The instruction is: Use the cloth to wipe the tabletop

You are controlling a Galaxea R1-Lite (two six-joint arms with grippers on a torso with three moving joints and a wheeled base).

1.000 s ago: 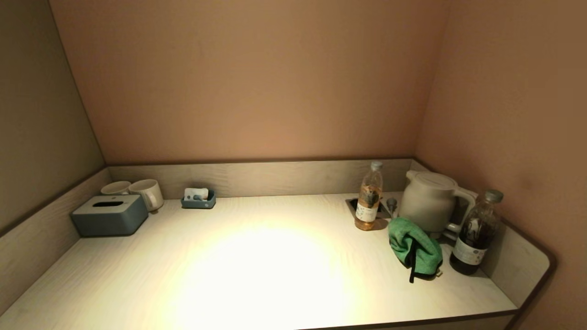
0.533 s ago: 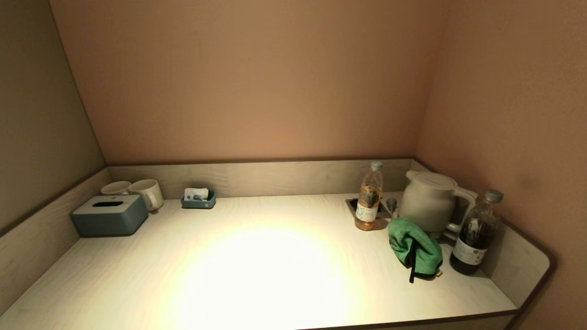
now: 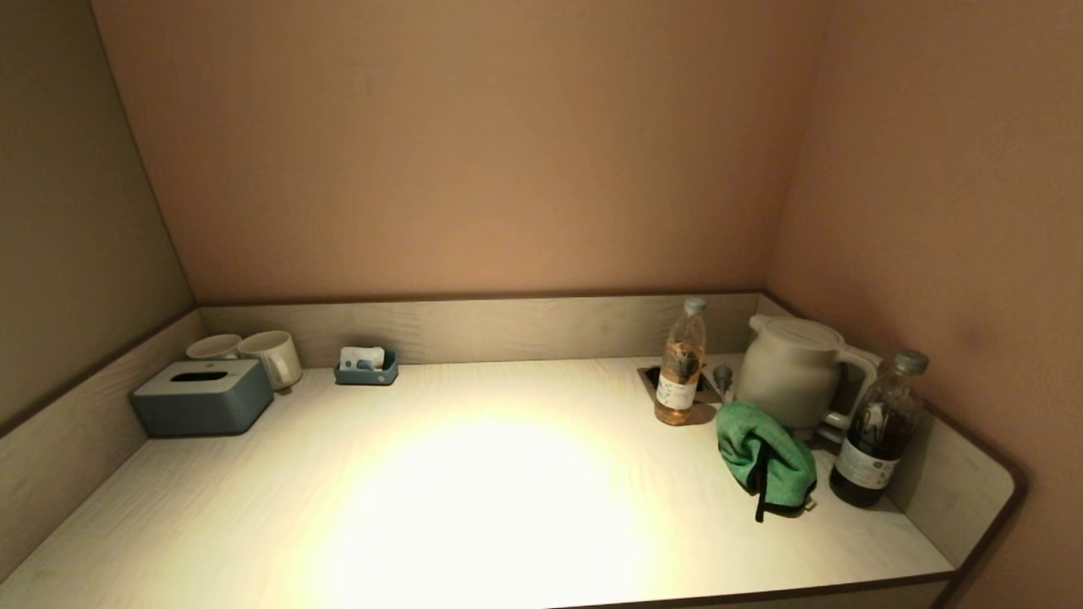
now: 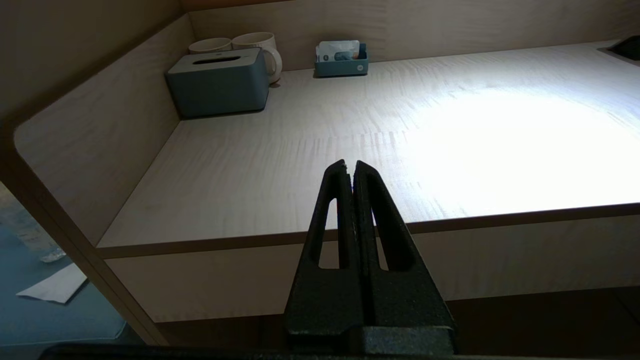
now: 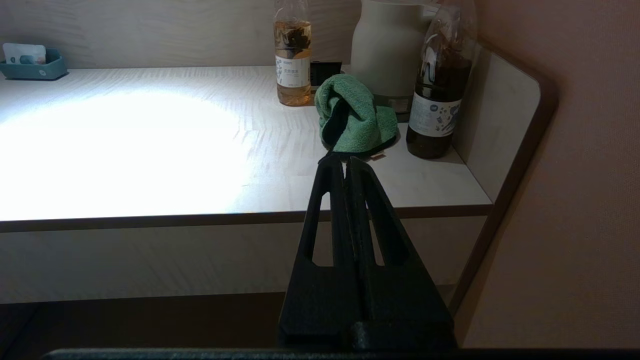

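Nothing has moved since the earlier frames. Your pale wood-grain tabletop (image 3: pixel 474 474) is unwiped. The crumpled green cloth (image 3: pixel 764 457) sits at its right end, in front of the white kettle (image 3: pixel 791 368) and left of the dark bottle (image 3: pixel 880 431). Your right gripper (image 5: pixel 346 162), fingers pressed together and empty, waits below the near edge with the cloth straight ahead; it's nearer. The left gripper (image 4: pixel 349 166), also closed, is parked off the left side.

Your green cloth (image 3: pixel 764 457) sits in a lump on the tabletop (image 3: pixel 474 491).
You can see it is bunched up and stands tall, with a dark strip hanging down its front, near the right end of the pale wood top.
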